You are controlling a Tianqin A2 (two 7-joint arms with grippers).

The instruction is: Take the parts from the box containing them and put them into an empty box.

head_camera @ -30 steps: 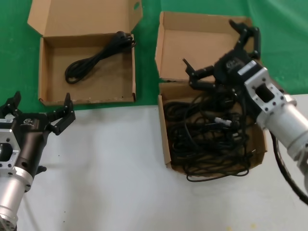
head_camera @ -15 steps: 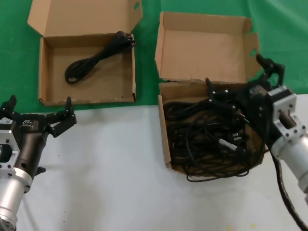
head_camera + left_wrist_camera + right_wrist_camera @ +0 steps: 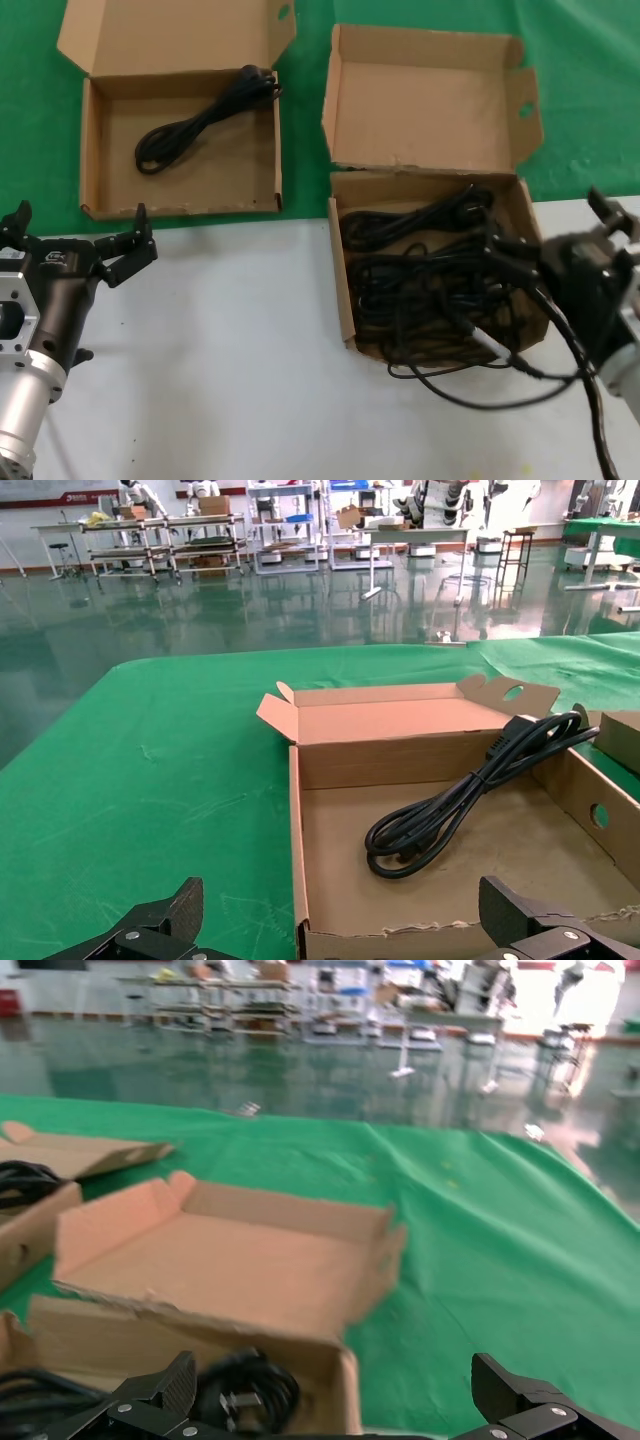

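In the head view you are seeing the right gripper [image 3: 560,245] standing with jaws released beside the box containing them [image 3: 437,262], cables [image 3: 430,275] spilling onto the counter [image 3: 230,350]. The left gripper [image 3: 75,235] is waiting spread before an otherwise empty box [image 3: 180,140], where one cable [image 3: 205,118] is lying. In the left wrist view this cable [image 3: 470,795] is resting inside; in the right wrist view the torn-lid box [image 3: 230,1270] is lying just ahead.

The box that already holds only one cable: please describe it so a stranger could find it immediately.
On the green cloth and the white table stand two open cardboard boxes. Take the wider, shallow box on the robot's left, ahead of the left gripper. It holds a single coiled black cable, while its neighbour is packed with tangled cables.
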